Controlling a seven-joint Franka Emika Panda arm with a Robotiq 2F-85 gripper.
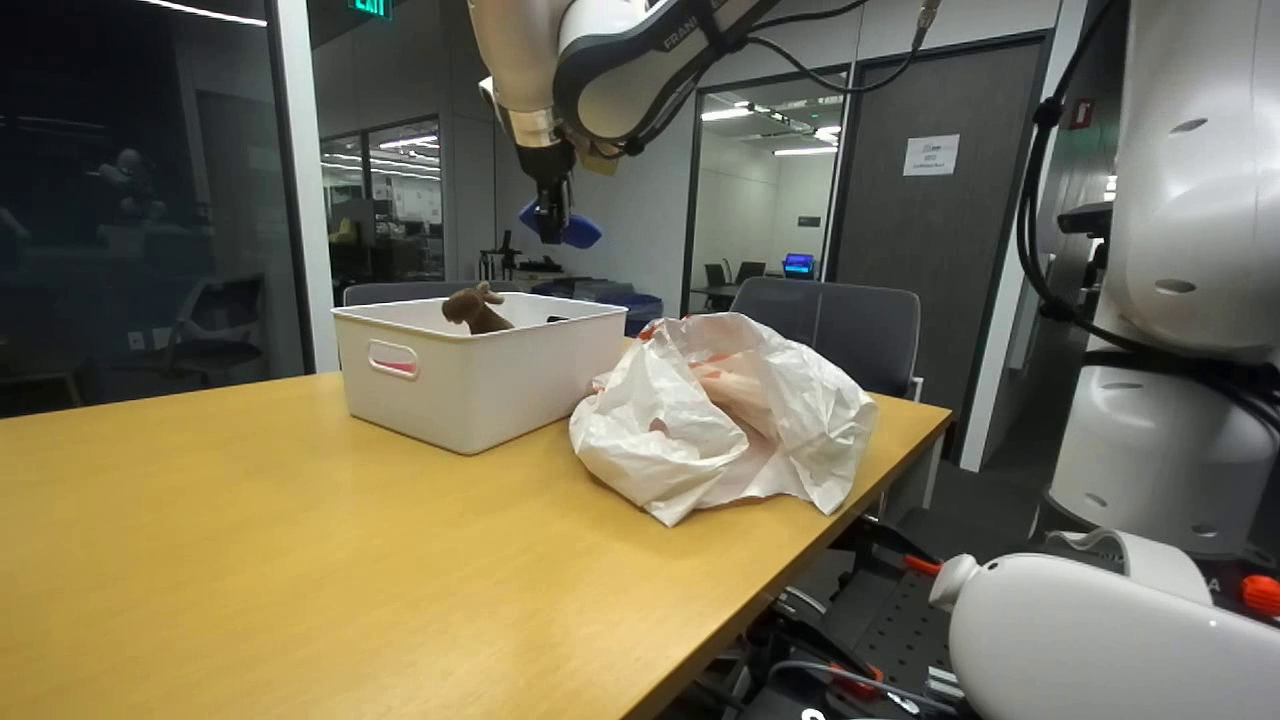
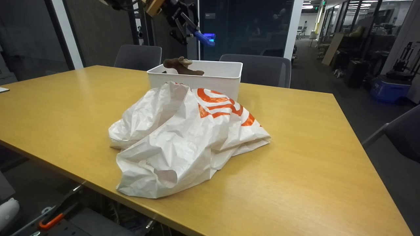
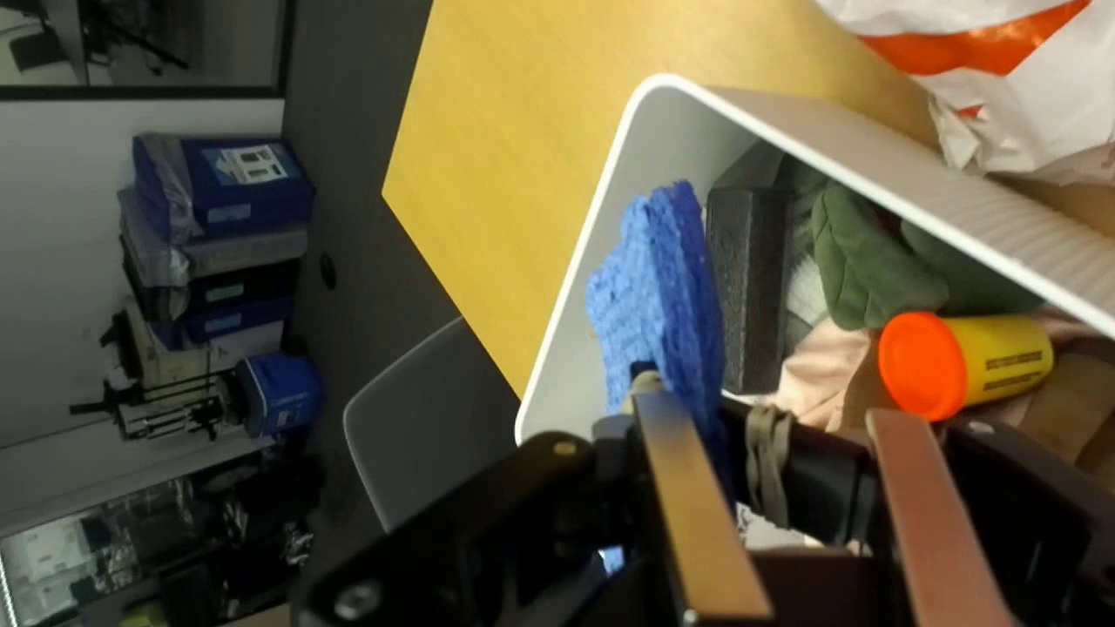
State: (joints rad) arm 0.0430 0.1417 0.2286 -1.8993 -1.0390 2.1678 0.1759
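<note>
You held a blue porous sponge [image 3: 666, 296] pinched in the black two-fingered end effector [image 3: 697, 405] above a white rectangular plastic bin [image 1: 480, 390] on the smooth yellow desk [image 1: 250, 520], pickup done, release not yet made, with a brown plush toy [image 1: 480, 314] already inside.

Grey chairs [image 2: 259, 72] flank a yellow table [image 2: 311, 147]; dark glass wall [image 1: 150, 230] beyond; white notice [image 1: 931, 155] on a door [image 1: 940, 280].
</note>
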